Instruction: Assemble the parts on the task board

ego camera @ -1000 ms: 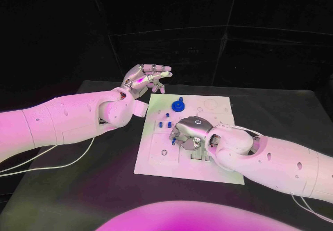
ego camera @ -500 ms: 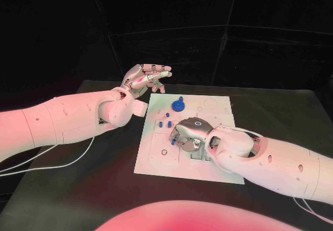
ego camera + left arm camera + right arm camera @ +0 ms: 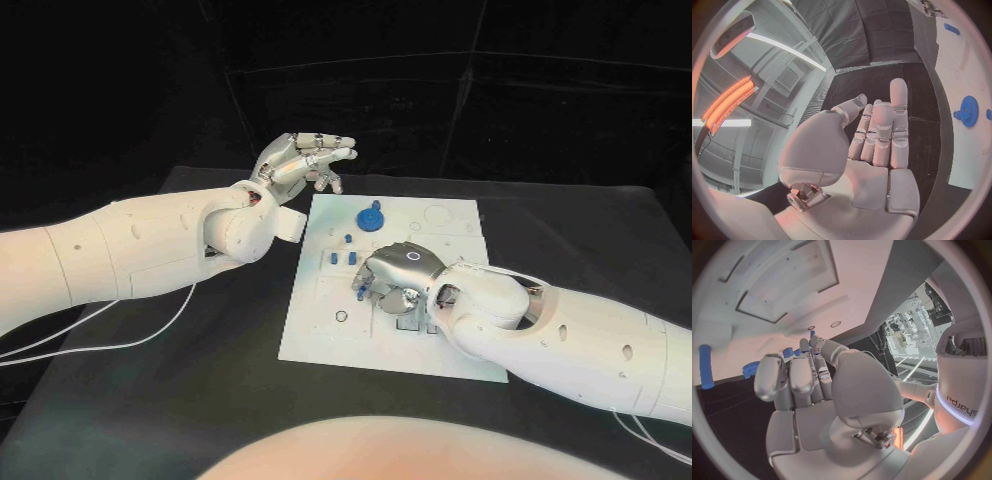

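The task board [image 3: 433, 350] lies in the middle of the black tabletop [image 3: 173, 380]. On its far end stands a round blue gear-like part [image 3: 372, 218], and nearer, along its left half, sit a few small blue parts [image 3: 340, 258].

The right hand [image 3: 397, 275] is low over the board's middle, fingers [image 3: 795, 375] curled downward and close together, their tips at the small blue pieces beside the board's recesses. Whether they actually pinch one cannot be told; the wrist view shows blue pieces just past the fingertips.

The left hand [image 3: 303, 160] hovers off the board's far left corner, above the tabletop, its fingers [image 3: 892, 125] loosely bent and apart, holding nothing.

Compared with a second ago, both hands and the blue parts sit in practically the same places.
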{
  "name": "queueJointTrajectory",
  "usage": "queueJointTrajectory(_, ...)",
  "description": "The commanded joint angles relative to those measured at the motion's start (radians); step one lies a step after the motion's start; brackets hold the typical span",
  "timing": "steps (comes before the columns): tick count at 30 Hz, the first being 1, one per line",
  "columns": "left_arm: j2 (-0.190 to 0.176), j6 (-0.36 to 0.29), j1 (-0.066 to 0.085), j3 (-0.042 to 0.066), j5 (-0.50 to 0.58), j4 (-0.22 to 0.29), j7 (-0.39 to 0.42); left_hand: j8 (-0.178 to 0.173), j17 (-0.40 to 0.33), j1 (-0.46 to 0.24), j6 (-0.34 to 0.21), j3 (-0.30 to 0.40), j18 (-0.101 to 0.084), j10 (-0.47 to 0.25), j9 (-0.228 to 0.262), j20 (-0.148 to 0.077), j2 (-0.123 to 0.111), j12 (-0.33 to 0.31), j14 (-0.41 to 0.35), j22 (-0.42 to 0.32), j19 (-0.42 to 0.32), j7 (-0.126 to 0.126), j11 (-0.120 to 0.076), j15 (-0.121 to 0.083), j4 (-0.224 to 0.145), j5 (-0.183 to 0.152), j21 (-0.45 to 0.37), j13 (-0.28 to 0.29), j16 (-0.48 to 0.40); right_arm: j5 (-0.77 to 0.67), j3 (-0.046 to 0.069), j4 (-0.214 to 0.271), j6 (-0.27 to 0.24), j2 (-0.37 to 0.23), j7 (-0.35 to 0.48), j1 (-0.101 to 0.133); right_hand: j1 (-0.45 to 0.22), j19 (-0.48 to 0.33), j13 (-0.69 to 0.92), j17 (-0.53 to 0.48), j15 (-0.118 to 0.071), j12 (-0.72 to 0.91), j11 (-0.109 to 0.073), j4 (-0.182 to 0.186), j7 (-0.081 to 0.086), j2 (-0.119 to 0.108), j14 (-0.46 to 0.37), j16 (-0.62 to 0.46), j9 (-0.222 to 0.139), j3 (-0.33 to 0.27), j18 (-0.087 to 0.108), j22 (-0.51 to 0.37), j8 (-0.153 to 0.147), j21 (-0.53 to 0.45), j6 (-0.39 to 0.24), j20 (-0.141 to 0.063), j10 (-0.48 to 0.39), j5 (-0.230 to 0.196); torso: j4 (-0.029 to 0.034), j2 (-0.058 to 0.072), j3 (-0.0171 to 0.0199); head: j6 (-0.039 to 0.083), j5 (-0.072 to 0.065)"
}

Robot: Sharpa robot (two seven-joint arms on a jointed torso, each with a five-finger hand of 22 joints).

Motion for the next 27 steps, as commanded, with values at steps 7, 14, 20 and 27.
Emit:
queueJointTrajectory(7, 0.001, 0.015, 0.002, 0.001, 0.003, -0.001, -0.003, 0.004, 0.002, -0.01, -0.008, -0.005, 0.005, -0.009, 0.0, 0.002, -0.003, 0.004, -0.007, -0.002, -0.008, -0.002, 0.002, 0.0, 0.003, 0.001, -0.003, 0.0, -0.004, -0.033, 0.0, 0.007, -0.012, -0.004, -0.032, 0.001, -0.001, 0.007, 0.002, 0.001, -0.004, -0.003, -0.001, 0.001, -0.001, -0.009, 0.011, 0.006, 0.001, 0.004, -0.011, 0.002, 0.002, 0.005, 0.007, 0.002, 0.01, -0.005, -0.0001, 0.001, -0.0003, -0.002, -0.001)
queueJointTrajectory(14, 0.001, 0.016, 0.002, 0.001, 0.003, -0.002, -0.004, 0.004, 0.002, -0.01, -0.008, -0.005, 0.005, -0.009, 0.0, 0.002, -0.003, 0.004, -0.007, -0.002, -0.008, -0.002, 0.002, 0.0, 0.003, 0.001, -0.003, 0.0, -0.004, -0.034, 0.0, 0.01, 0.01, -0.003, -0.027, 0.001, -0.002, 0.008, 0.002, 0.002, -0.004, -0.003, -0.001, 0.001, -0.001, -0.011, 0.011, 0.007, 0.002, 0.005, -0.011, 0.002, 0.002, 0.006, 0.008, 0.002, 0.01, -0.005, 0.0011, 0.0, -0.0005, -0.005, -0.001)
queueJointTrajectory(20, 0.001, 0.016, 0.002, 0.001, 0.003, -0.003, -0.004, 0.004, 0.002, -0.01, -0.008, -0.005, 0.005, -0.009, 0.0, 0.002, -0.003, 0.004, -0.007, -0.002, -0.008, -0.002, 0.002, 0.0, 0.003, 0.001, -0.003, 0.0, -0.004, -0.033, 0.0, 0.013, 0.023, 0.001, -0.024, 0.001, -0.003, 0.008, 0.002, 0.002, -0.004, -0.003, -0.001, 0.001, -0.001, -0.012, 0.011, 0.007, 0.002, 0.005, -0.011, 0.003, 0.002, 0.006, 0.008, 0.002, 0.01, -0.005, 0.0009, 0.0, -0.0005, -0.007, 0.0)
queueJointTrajectory(27, 0.001, 0.017, 0.002, 0.001, 0.003, -0.003, -0.005, 0.004, 0.002, -0.01, -0.008, -0.005, 0.005, -0.009, 0.0, 0.002, -0.003, 0.004, -0.007, -0.002, -0.008, -0.002, 0.002, 0.0, 0.003, 0.001, -0.003, 0.0, -0.004, -0.036, 0.0, 0.008, 0.031, 0.001, -0.034, 0.001, -0.003, 0.008, 0.002, 0.001, -0.004, -0.003, -0.001, 0.001, -0.001, -0.012, 0.011, 0.006, 0.002, 0.005, -0.011, 0.003, 0.002, 0.006, 0.008, 0.002, 0.011, -0.005, 0.0, 0.0, -0.0008, -0.009, 0.0)
